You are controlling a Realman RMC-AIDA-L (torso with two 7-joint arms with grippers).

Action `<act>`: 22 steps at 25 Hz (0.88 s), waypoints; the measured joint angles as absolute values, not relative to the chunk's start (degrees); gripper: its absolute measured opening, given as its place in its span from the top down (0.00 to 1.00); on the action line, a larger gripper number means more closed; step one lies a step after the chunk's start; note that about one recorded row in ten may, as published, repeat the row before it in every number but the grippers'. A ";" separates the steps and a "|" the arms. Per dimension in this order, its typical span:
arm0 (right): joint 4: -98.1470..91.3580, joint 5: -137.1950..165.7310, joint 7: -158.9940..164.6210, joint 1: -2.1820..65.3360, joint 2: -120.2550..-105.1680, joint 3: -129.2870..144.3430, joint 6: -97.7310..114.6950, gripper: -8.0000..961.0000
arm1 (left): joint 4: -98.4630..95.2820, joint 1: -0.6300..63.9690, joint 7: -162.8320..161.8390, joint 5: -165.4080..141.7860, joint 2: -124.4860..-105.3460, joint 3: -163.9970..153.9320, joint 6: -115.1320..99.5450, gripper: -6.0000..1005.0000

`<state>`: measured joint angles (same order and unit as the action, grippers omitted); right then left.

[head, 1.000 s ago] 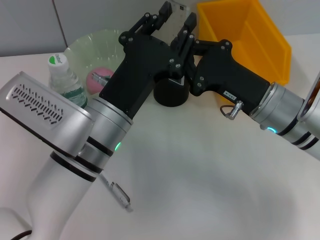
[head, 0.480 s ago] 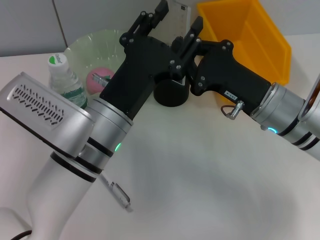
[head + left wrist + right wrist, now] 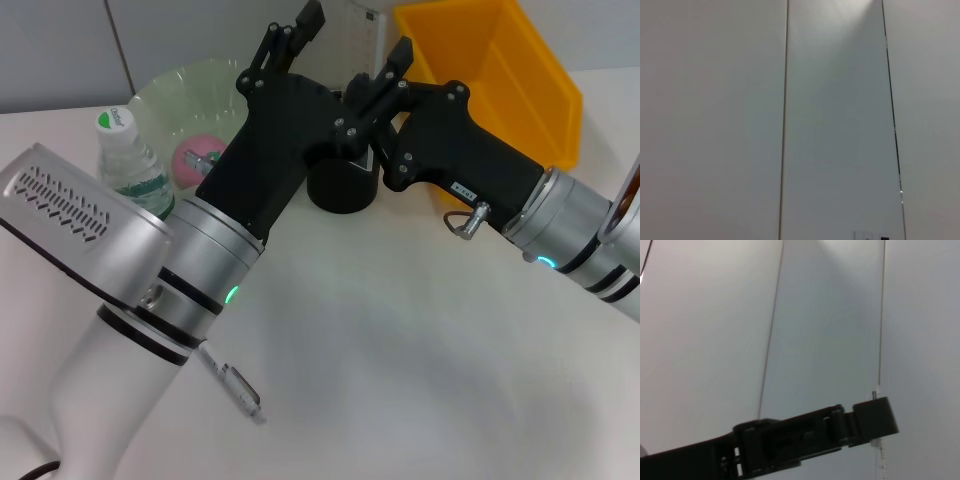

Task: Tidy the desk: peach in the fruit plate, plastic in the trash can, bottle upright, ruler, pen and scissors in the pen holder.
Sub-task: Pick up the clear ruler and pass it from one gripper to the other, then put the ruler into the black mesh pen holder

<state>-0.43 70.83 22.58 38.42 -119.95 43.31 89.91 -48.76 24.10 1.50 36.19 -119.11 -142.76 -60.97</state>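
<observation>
My left gripper [image 3: 355,33] is raised above the black pen holder [image 3: 342,190], open, with its fingers spread wide. The clear ruler [image 3: 365,22] stands upright between them, and I cannot tell if either finger touches it. My right gripper [image 3: 440,130] crowds in from the right beside the holder. The pink peach [image 3: 195,160] lies in the green fruit plate [image 3: 190,85]. The bottle [image 3: 130,158] stands upright with its white cap on top. A pen [image 3: 233,387] lies on the desk under my left arm. The yellow trash can [image 3: 500,70] is at the back right. Scissors and plastic are out of view.
The bottle and plate sit close to my left arm on its left. Both wrist views show wall panels. In the right wrist view a black gripper finger [image 3: 815,440] crosses in front of them. The white desk [image 3: 400,340] stretches toward the front.
The left gripper's fingers have spread steadily apart around the ruler. Both arms have otherwise held their place.
</observation>
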 joint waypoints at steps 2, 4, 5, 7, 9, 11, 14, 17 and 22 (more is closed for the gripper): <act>-0.43 70.83 22.59 38.36 -119.96 42.91 89.91 0.99 | -48.75 24.02 0.70 36.12 -119.03 -142.70 -60.96 0.17; -0.44 70.84 22.59 38.19 -119.97 41.31 89.91 0.99 | -48.69 23.66 -1.03 35.92 -118.81 -142.55 -61.03 0.15; -0.46 70.84 22.61 38.07 -119.97 39.21 89.90 0.99 | -48.66 23.05 -2.73 34.82 -118.61 -142.07 -61.12 0.15; -0.48 70.84 22.68 38.06 -119.96 38.17 89.77 0.99 | -48.63 22.28 -4.86 32.65 -118.45 -141.08 -61.15 0.15; -0.54 70.84 22.96 38.27 -119.90 36.44 89.18 0.99 | -48.55 19.73 -11.88 24.08 -118.10 -136.81 -60.95 0.14; -0.67 70.84 23.57 38.73 -119.86 35.32 88.21 0.99 | -48.51 17.90 -16.19 18.15 -117.88 -133.96 -60.85 0.15; -0.75 70.84 25.01 40.07 -119.86 33.88 85.47 0.99 | -48.50 15.22 -23.70 8.31 -117.11 -129.26 -60.84 0.15; -0.68 70.84 26.34 41.90 -119.91 32.87 80.81 0.99 | -48.49 14.02 -30.15 0.79 -116.04 -126.20 -60.84 0.15; 0.27 70.84 27.25 45.34 -119.92 31.40 72.42 0.99 | -46.85 13.18 -47.96 -18.04 -114.21 -118.09 -62.12 0.15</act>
<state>0.27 70.84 27.25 45.34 -119.92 31.40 72.42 -46.85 13.18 -47.96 -18.04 -114.21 -118.09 -62.12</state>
